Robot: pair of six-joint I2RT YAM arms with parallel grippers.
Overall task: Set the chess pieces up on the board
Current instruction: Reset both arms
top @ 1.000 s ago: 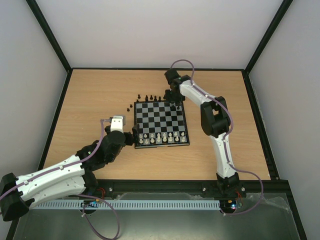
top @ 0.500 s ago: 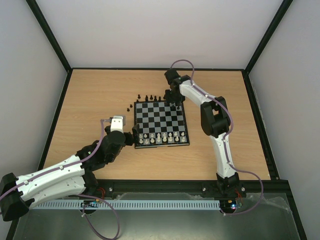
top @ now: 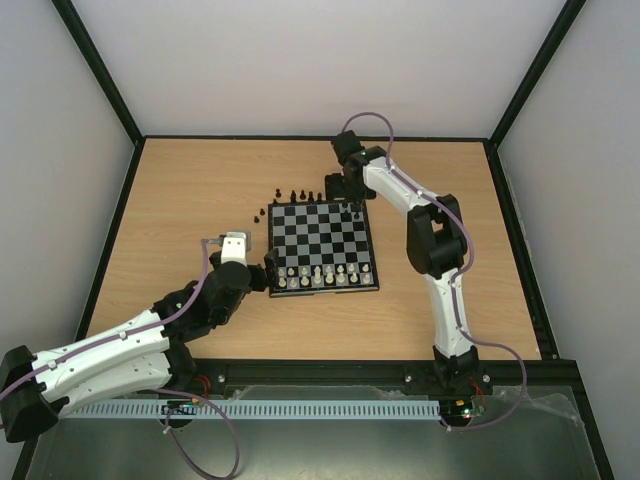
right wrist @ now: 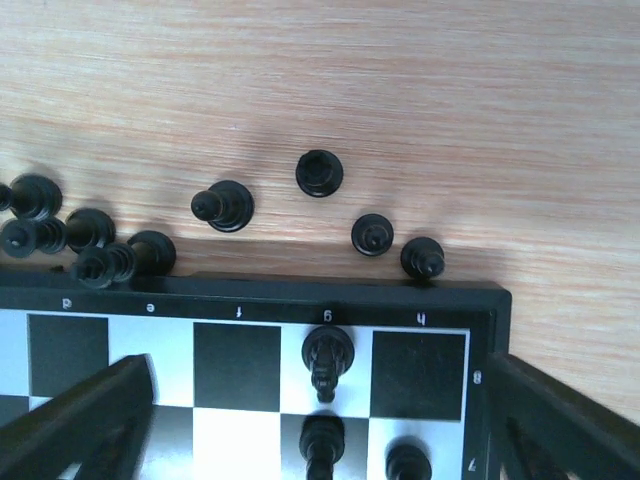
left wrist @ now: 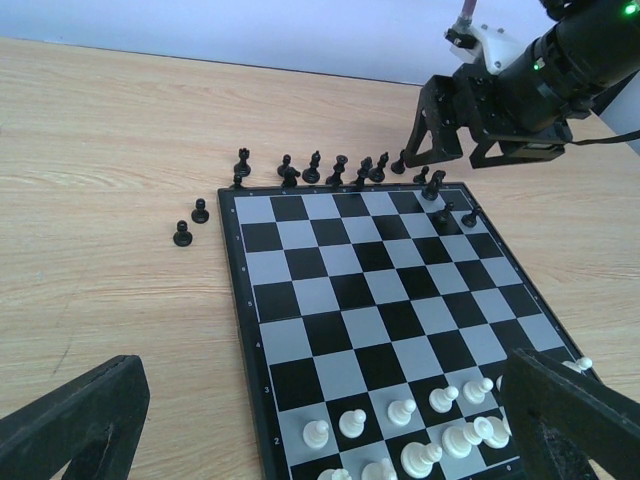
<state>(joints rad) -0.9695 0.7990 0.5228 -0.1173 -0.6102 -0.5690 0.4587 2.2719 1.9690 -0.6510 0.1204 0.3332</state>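
The right jaws, spread and empty, sit over the board [right wrist: 250, 292]'s far edge. Loose black chess pieces [right wrist: 320, 173] lie just beyond it, and the left jaws are spread too, way farther off.

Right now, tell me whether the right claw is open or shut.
Open: the right claw has its fingers wide apart above the board, gripping none of the black pieces between them.

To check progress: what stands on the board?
White pieces on the near rows, three black pieces at the far right corner. In the left wrist view, a finger hides the near right corner.
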